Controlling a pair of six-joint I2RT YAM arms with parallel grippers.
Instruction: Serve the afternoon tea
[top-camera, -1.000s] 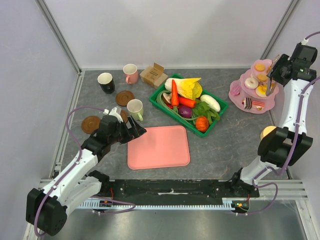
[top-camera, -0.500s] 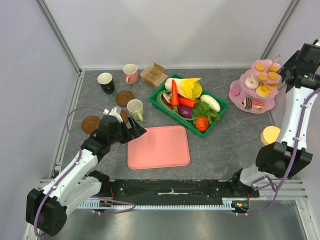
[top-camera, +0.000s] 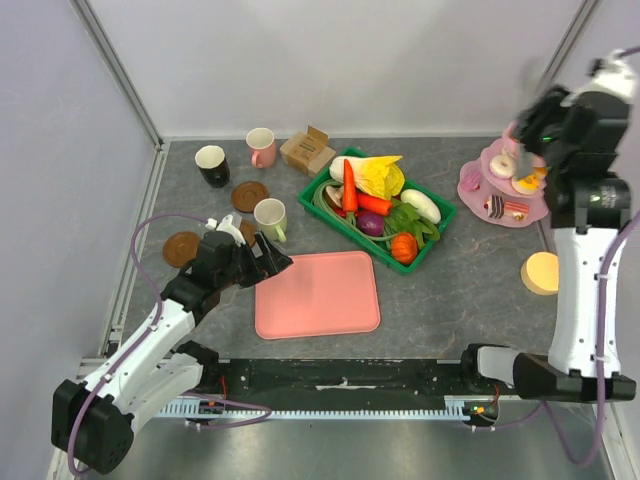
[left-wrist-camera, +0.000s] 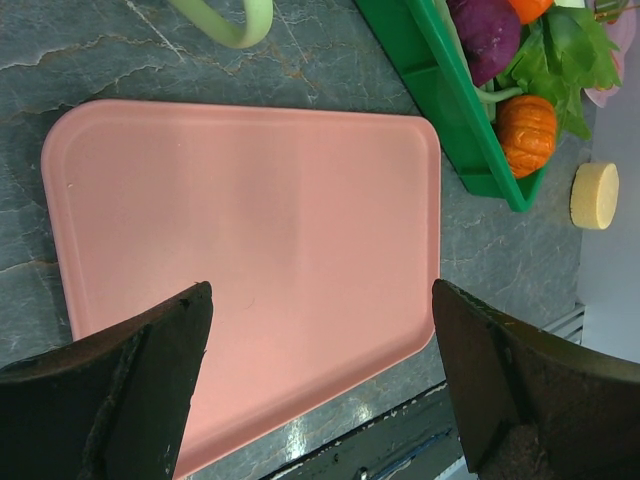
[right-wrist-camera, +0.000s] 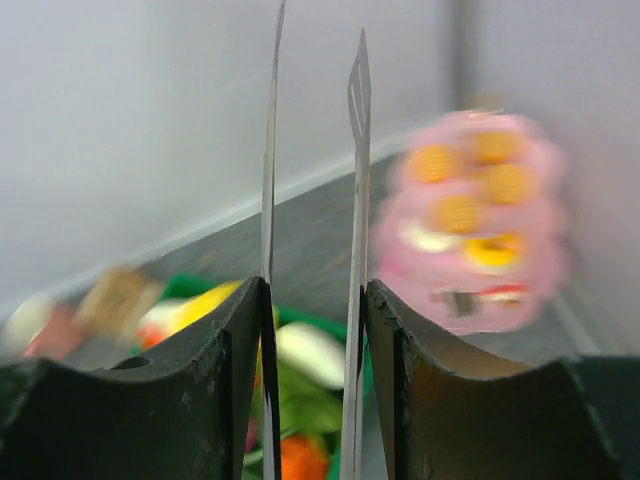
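The left arm (top-camera: 150, 345) and the right arm (top-camera: 577, 290) have white shells with black, rounded joint housings. A thin purple cable (top-camera: 135, 245) runs along each one. The fingers (left-wrist-camera: 120, 390) are black, thick and matte.

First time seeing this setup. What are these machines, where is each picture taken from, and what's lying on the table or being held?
Two robot arms are bolted at the table's near edge. One picture looks down from above; the other two come from a camera on each wrist. The left tool hangs open over a pink tray. The right tool, raised high, grips metal tongs holding nothing. On the table: mugs, brown coasters, a green crate of toy vegetables, and a pink stand of sweets.
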